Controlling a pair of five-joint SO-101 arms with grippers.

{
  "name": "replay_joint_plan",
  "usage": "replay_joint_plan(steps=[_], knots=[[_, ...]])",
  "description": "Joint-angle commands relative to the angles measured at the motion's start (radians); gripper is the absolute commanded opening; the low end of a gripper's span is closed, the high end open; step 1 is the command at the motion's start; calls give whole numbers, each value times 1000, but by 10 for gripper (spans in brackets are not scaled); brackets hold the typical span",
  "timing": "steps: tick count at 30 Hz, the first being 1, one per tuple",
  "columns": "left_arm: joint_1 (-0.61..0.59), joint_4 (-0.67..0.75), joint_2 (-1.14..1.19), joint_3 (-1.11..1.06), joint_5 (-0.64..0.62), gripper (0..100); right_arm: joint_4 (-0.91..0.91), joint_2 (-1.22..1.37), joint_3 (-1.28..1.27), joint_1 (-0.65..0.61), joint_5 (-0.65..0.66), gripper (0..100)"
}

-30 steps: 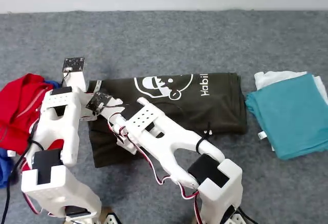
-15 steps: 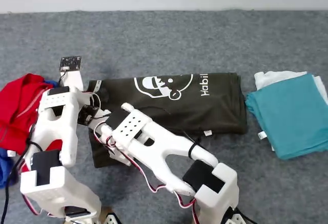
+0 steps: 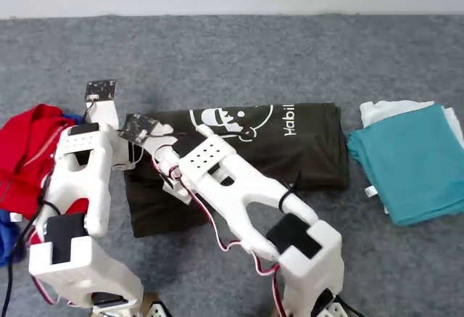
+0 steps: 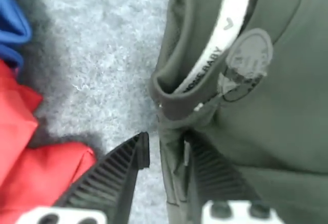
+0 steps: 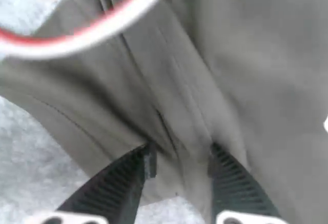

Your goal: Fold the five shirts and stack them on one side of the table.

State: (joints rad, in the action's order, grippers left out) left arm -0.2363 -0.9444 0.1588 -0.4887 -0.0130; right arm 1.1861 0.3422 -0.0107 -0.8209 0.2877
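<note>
Right arm [image 3: 239, 186] swung back, right end effector [image 5: 179, 157] part open over dark shirt [image 3: 304, 150].

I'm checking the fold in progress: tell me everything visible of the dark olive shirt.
The dark olive shirt, soft knit by its look, lies mid-table on the grey felt cover, folded into a wide band, white print up. At its collar end, toward the red garment, the left tool and right tool each sit part open at the cloth.
</note>
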Motion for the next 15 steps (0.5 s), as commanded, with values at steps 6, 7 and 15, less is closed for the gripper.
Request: replay_joint_plan(steps=[6,7,15], knots=[[9,8,-32,4,-9,119,-25,70,97,7,11,177],[9,8,-32,4,-9,119,-25,73,97,7,14,177],[9,8,-32,4,-9,119,-35,79,91,13,17,176]])
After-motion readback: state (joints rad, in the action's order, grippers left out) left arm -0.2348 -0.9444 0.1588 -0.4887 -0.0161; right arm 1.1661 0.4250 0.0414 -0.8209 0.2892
